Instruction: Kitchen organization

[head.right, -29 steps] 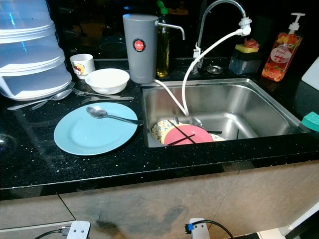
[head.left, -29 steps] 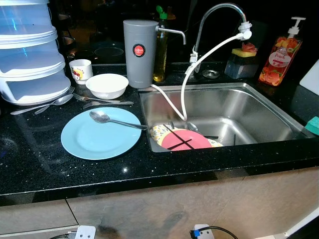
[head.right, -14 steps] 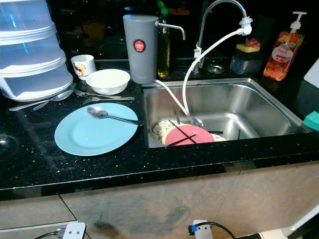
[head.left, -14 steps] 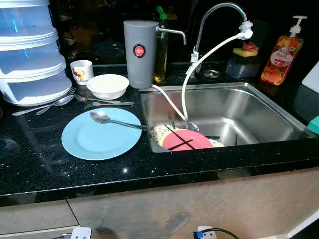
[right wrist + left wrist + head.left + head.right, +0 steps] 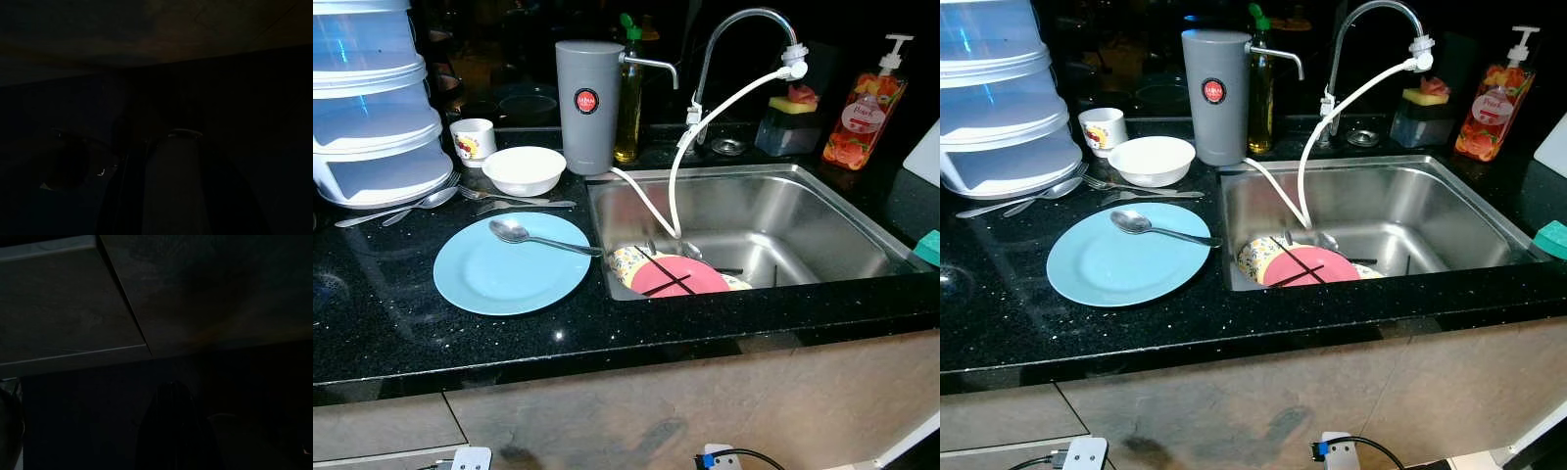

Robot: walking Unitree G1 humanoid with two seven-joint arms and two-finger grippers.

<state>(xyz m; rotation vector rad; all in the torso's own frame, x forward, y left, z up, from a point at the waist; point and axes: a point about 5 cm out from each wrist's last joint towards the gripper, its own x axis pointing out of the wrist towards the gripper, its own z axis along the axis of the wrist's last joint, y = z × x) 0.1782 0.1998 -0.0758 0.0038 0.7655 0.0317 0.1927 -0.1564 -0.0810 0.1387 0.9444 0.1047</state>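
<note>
Dishes lie on black counter (image 5: 372,323): stacked containers (image 5: 372,108) far left, cup (image 5: 472,139), white bowl (image 5: 523,168), blue plate (image 5: 509,266) with 1 spoon (image 5: 533,236) across it. Sink (image 5: 822,196) right holds pink plate (image 5: 677,277). Both arms hang in shade; jaw state cannot be told. Best lift the spoon before the plate.

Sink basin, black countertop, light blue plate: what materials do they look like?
Sink basin: brushed stainless steel, by its grey satin sheen. Black countertop: polished stone, probably granite or quartz; glossy with white flecks. Light blue plate: smooth and evenly matte, maybe melamine or glazed ceramic; can't tell which.
</note>
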